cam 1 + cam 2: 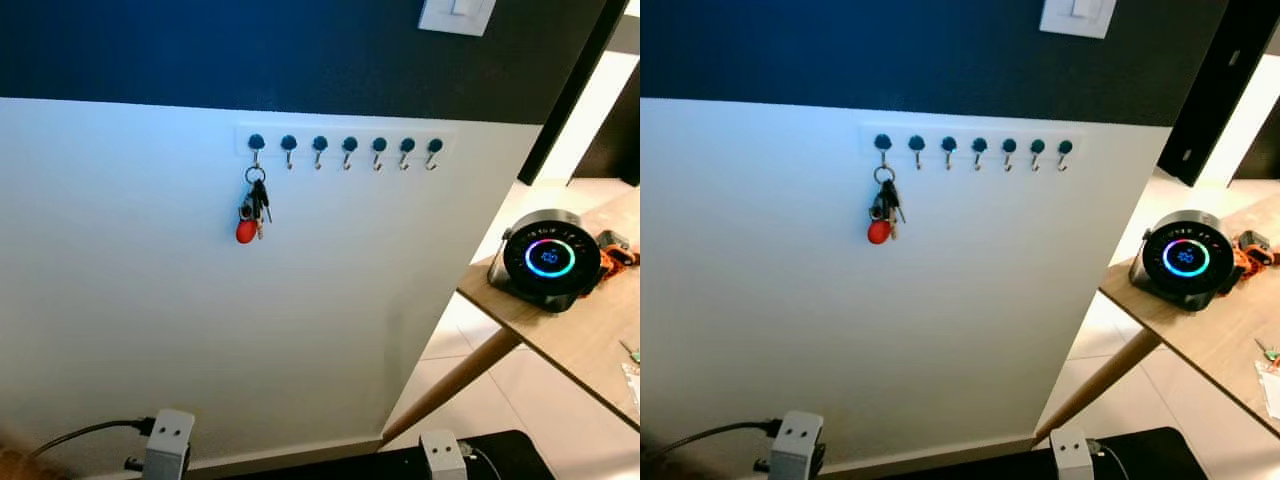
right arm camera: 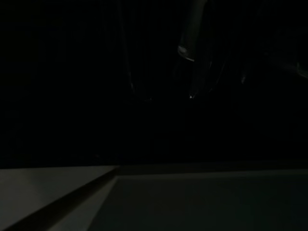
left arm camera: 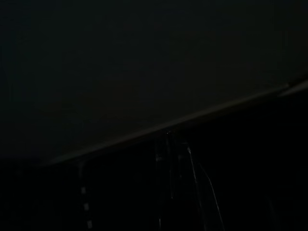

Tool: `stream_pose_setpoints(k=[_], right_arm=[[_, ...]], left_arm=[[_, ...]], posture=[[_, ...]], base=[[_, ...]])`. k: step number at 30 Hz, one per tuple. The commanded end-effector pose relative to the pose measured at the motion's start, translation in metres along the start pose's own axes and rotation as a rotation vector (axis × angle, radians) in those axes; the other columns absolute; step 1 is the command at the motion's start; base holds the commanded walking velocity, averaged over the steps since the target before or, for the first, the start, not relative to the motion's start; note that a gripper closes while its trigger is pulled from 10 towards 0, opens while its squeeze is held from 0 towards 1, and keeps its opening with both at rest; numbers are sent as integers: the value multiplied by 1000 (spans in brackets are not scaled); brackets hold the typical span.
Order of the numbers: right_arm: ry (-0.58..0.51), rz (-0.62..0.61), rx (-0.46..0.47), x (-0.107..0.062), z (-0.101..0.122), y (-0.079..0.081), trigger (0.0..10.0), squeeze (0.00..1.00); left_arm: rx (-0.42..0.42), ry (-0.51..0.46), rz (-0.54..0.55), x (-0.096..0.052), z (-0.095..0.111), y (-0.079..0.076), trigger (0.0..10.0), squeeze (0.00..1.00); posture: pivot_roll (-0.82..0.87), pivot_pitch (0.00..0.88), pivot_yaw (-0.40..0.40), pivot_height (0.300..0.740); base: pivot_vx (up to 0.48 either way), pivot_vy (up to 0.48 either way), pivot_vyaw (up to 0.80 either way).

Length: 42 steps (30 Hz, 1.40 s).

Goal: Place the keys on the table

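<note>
We faced the keys, hanging at eleven o'clock on the hook rack; table at three o'clock. Approach step, we judged: next needs an arm raised to unhook them. Gripper fingers: could not tell.

Both wrist views are almost all black, so the fingers there are only faint shiny streaks, too dark to tell if they are apart or together. The keys on the hook rack are too small to count. The counter runs off the right edge. The light switch is cut off at the top. The small things at the counter's edge are too tiny to name.
</note>
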State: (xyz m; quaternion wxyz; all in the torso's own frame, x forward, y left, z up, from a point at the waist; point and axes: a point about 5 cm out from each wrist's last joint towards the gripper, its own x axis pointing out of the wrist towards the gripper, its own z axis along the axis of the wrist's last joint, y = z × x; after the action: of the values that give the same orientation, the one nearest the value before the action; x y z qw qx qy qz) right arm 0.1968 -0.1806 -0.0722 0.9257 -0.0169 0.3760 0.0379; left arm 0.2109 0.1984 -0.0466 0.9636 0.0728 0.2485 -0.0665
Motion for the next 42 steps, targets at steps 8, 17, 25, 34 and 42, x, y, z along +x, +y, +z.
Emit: stream_pose_setpoints(k=[8, 17, 25, 34, 42], right_arm=[[-27, 36, -26, 5, 12, 7, 10000, 0], [-35, 59, -37, 8, 18, 15, 10000, 0], [-34, 87, -78, 8, 18, 20, 10000, 0], [-24, 85, -82, 7, 15, 20, 10000, 0], [-21, 81, -83, 7, 14, 19, 10000, 0]], left_arm=[[47, 12, 7, 3, 1, -5, 10000, 0], [28, 3, 34, 2, 1, -3, 10000, 0], [21, -3, 40, 2, 2, -3, 10000, 0], [23, -4, 39, 3, 3, -3, 10000, 0], [20, 4, 46, 2, 1, -2, 10000, 0]], posture=[[124, 13, -77, 740], [129, 3, -82, 740], [130, 0, -81, 740], [132, 0, -81, 740], [134, 1, -79, 740]], base=[[0, -60, 0], [0, -267, 0], [0, 0, 0], [0, 0, 711], [0, 0, 800]])
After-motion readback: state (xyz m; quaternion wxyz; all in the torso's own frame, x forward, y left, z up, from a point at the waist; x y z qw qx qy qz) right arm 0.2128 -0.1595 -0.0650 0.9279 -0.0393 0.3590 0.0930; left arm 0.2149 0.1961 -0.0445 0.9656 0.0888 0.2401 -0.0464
